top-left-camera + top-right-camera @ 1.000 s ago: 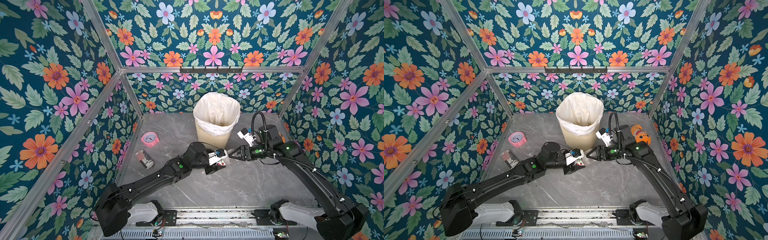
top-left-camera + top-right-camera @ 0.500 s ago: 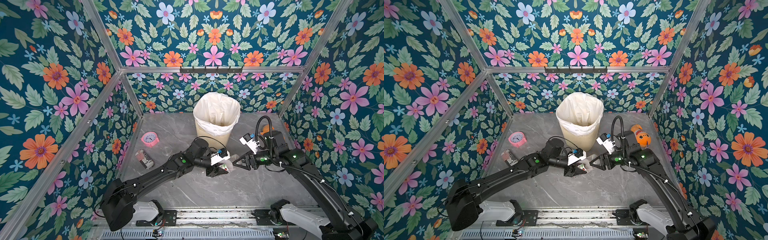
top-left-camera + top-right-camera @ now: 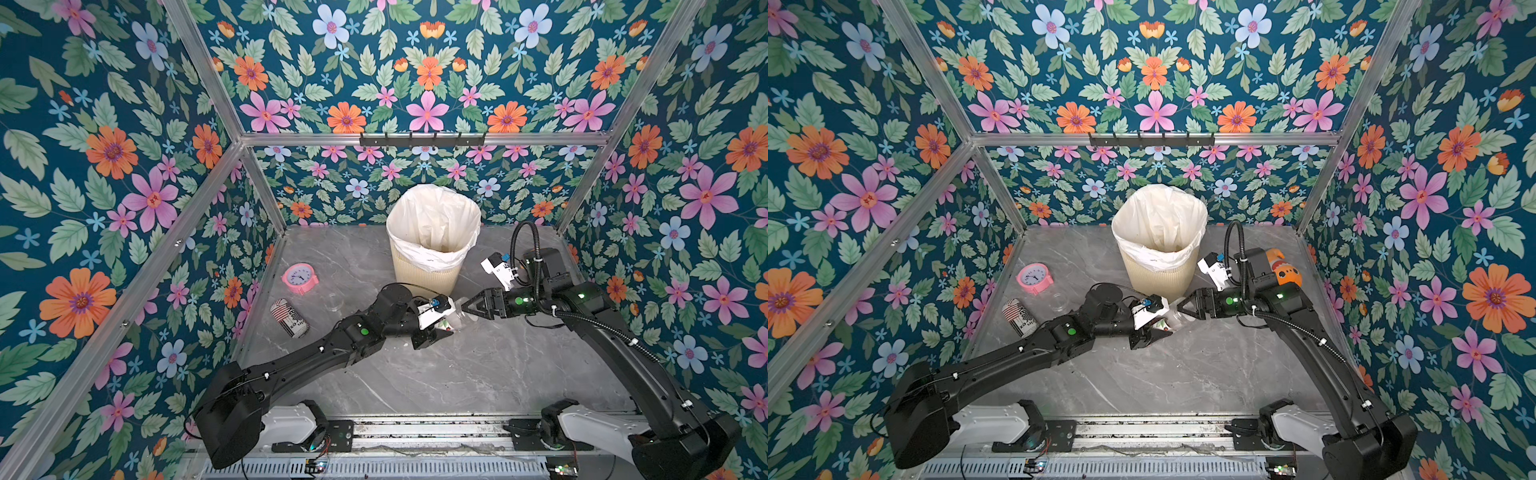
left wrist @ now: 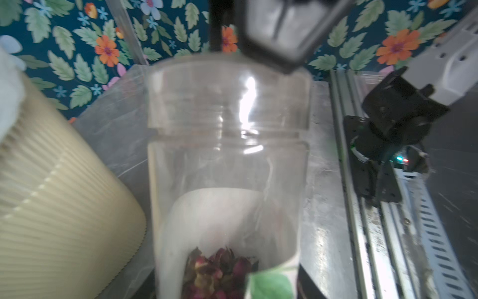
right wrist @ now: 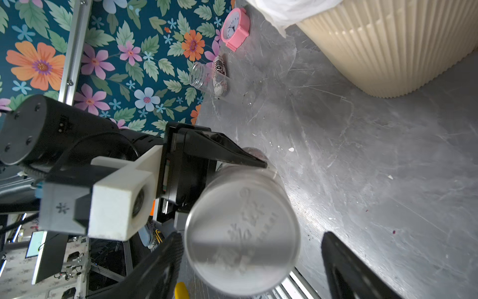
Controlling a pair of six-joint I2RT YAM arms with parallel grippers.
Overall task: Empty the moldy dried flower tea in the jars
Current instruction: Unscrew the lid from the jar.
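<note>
Top views: found the left gripper [image 3: 445,326] clamped on the labelled jar [image 3: 457,319], well above the table [image 3: 457,374] just in front of the lined bin [image 3: 428,272], with the right gripper [image 3: 465,311] meeting its capped end. Judged the step to be unscrewing this 2nd jar.

Left wrist view: saw the clear lid [image 4: 227,88] seated on the threads. Saw the moldy dried flower tea [image 4: 219,274], dark red buds, heaped at the end nearest the gripper behind the white label [image 4: 219,212].

Right wrist view: saw the right fingers [image 5: 165,259] spread either side of the lid, not pinching it. Noted 1 other clear jar [image 5: 200,77] standing open and seemingly empty beside the can [image 5: 219,77]. Judged the next move to call for closing squarely on the lid and twisting against the left hold.
</note>
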